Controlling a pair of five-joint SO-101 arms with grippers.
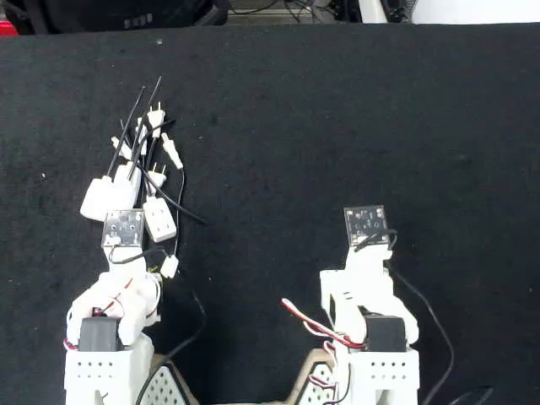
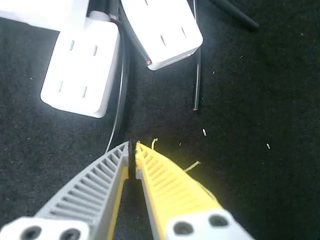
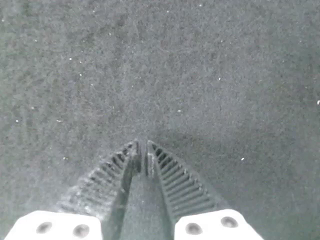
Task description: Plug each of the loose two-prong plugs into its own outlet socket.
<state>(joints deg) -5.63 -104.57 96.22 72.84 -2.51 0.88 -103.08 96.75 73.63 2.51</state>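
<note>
High view: fixed, above arm bases, looks down over whole table (image 1: 337, 110).
Left wrist view: close, low, looks along left gripper (image 2: 132, 147) onto outlet blocks (image 2: 82, 70); high view shares these blocks, at its left (image 1: 159, 219).
Right wrist view: close, along right gripper (image 3: 142, 150), onto table cloth.

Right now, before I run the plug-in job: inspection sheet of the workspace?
Surface: black cloth table, lint specks.
Job's things: white outlet blocks side by side, visible sockets vacant; loose plugs clustered beyond them.
Clutter: nothing seen.
Grippers: left gripper shut, near the blocks; right gripper shut over bare cloth.
Cables: black cords tangled among plugs and blocks.
Surroundings: dark shapes past the far edge, unclear.
</note>
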